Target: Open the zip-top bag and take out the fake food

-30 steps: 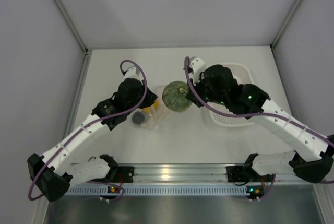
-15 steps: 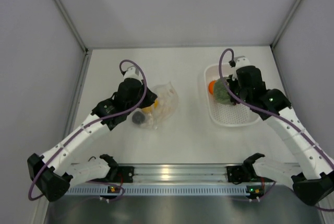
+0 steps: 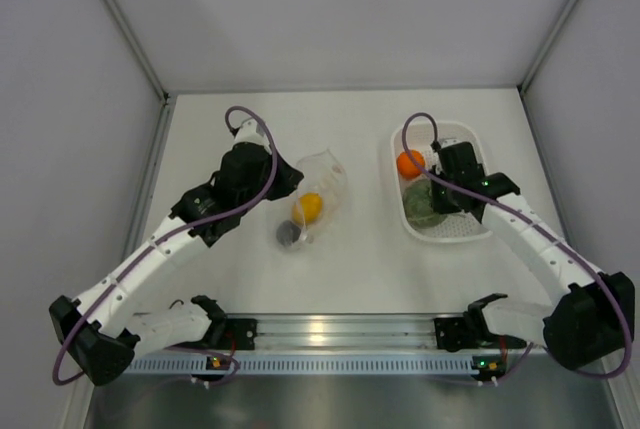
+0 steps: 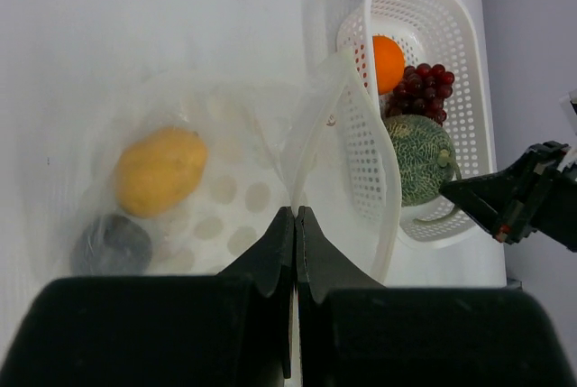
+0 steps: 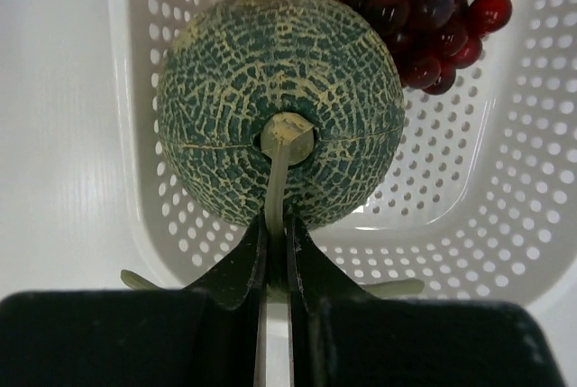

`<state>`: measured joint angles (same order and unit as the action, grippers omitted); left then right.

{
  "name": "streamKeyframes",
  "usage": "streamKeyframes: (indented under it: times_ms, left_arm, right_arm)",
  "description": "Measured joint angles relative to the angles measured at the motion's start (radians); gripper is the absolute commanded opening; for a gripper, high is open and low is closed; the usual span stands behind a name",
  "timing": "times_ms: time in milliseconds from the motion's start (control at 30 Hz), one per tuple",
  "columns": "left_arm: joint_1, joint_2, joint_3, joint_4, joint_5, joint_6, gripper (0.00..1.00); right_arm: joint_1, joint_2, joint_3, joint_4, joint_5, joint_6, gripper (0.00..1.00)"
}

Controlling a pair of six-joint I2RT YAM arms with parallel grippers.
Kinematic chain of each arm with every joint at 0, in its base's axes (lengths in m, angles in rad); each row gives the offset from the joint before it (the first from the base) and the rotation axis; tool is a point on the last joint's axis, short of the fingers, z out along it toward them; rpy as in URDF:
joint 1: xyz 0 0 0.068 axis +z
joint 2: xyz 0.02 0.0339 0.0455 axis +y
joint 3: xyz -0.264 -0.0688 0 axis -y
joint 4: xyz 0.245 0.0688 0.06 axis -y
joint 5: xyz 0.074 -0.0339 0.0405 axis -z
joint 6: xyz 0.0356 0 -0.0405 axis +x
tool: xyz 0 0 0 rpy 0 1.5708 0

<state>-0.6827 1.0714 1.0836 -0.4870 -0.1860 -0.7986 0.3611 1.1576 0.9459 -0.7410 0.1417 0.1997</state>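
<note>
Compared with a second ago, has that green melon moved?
Yes. The melon moved right, from the table's middle into the white basket.

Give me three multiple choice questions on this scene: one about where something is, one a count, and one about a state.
1. Where is the green melon?
A) in the white basket
B) inside the zip-top bag
C) on top of the lemon

2. How many fruits are in the zip-top bag?
A) one
B) two
C) four

3. The right gripper is:
A) open above the white basket
B) shut on the melon's stem
C) shut on the zip-top bag

Key: 1 A, the green melon sits in the white basket next to the grapes. 2 B, only the lemon and a dark round fruit show through the plastic. 3 B, its fingers pinch the melon's stem.
</note>
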Motion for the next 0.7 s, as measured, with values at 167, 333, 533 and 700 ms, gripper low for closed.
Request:
streamKeyframes:
  times_ms: [167,333,533,700]
  left_arm:
    - [0.000,0.000,0.007,-0.002,0.008,0.000,0.00]
    - [0.000,0.000,0.016,-0.002,0.013,0.000,0.00]
    - [0.000,0.000,0.016,-0.002,0.014,-0.011,0.00]
    - [0.000,0.002,0.016,-0.002,0.018,-0.022,0.00]
  right_arm:
    - [-0.005,0.083,-0.016,0.088,0.037,0.026,0.16]
    - [-0.010,0.112,-0.015,0.100,0.062,0.039,0.49]
    - [-0.010,0.056,0.041,0.074,0.056,0.036,0.57]
    - [0.040,-0.019,0.136,0.069,0.024,0.041,0.56]
